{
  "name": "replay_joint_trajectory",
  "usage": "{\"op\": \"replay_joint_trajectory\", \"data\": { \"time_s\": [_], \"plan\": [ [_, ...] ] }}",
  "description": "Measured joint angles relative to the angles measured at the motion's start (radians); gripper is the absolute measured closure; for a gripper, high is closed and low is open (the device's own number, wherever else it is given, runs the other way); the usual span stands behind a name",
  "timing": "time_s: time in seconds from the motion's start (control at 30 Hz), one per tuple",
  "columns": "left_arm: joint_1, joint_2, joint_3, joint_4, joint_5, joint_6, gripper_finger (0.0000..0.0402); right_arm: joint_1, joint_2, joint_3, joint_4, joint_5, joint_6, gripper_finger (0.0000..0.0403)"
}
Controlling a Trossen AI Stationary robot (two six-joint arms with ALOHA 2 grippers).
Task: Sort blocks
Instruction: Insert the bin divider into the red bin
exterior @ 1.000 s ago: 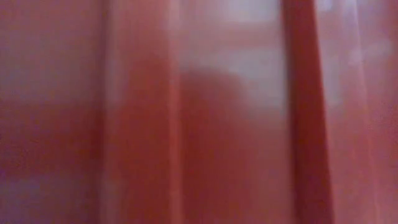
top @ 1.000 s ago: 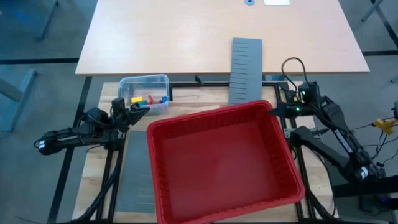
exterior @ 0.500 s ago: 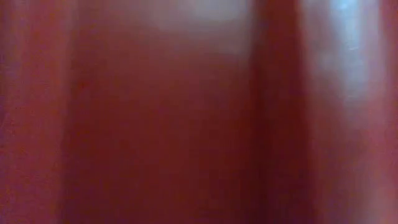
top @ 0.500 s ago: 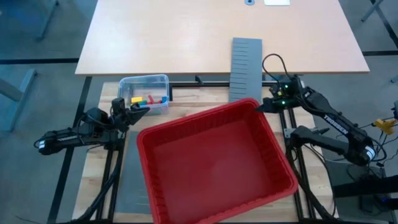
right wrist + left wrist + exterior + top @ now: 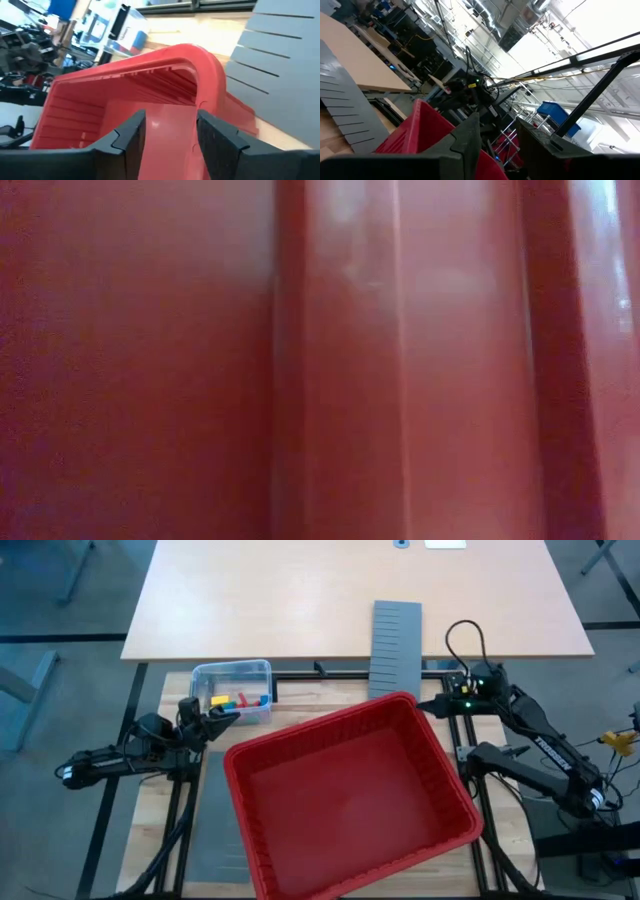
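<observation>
Shifted red bin (image 5: 350, 800) walls still fill low view; blocks (image 5: 238, 699) sit in tub (image 5: 232, 673).

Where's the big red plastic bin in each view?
High: big red plastic bin fills lower centre, tilted.
Low: its wall fills the picture.
Left wrist: a corner beyond the fingers.
Right wrist: a rim corner just ahead of the fingers.
Shared landmark: grey slotted panel, also in both wrist views.

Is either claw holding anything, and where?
Nothing is held. The right claw stands open astride the red bin's far corner rim; the left claw is empty.
</observation>
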Motion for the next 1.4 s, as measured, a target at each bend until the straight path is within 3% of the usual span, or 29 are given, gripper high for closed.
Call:
{"op": "replay_joint_trajectory", "data": {
  "time_s": [0.17,0.27,0.33,0.43,0.5,0.77,0.97,1.4],
  "plan": [
    [0.000,0.000,0.000,0.001,0.000,0.000,0.0297,0.000,-0.068,0.035,-0.203,0.134,-0.059,0.0241],
    [0.000,0.000,0.000,0.001,0.000,0.000,0.0297,0.000,-0.110,0.070,-0.369,0.251,-0.123,0.0273],
    [0.000,0.000,0.000,0.001,0.000,0.000,0.0297,0.000,-0.140,0.085,-0.425,0.259,-0.129,0.0308],
    [0.000,0.000,0.000,0.001,0.000,0.000,0.0297,0.000,-0.187,0.092,-0.521,0.236,-0.125,0.0374],
    [0.000,0.000,0.000,0.001,0.000,0.000,0.0297,0.000,-0.214,0.092,-0.587,0.213,-0.124,0.0394],
    [0.000,0.000,0.000,0.001,0.000,-0.004,0.0296,0.000,-0.294,0.092,-0.857,0.124,-0.134,0.0401],
    [0.000,0.000,0.000,0.001,0.000,-0.004,0.0296,0.000,-0.307,0.087,-0.850,-0.022,-0.113,0.0402],
    [0.000,0.000,0.000,0.002,-0.011,-0.008,0.0296,0.000,-0.214,0.005,-0.775,-0.122,-0.177,0.0403]
  ]
}}
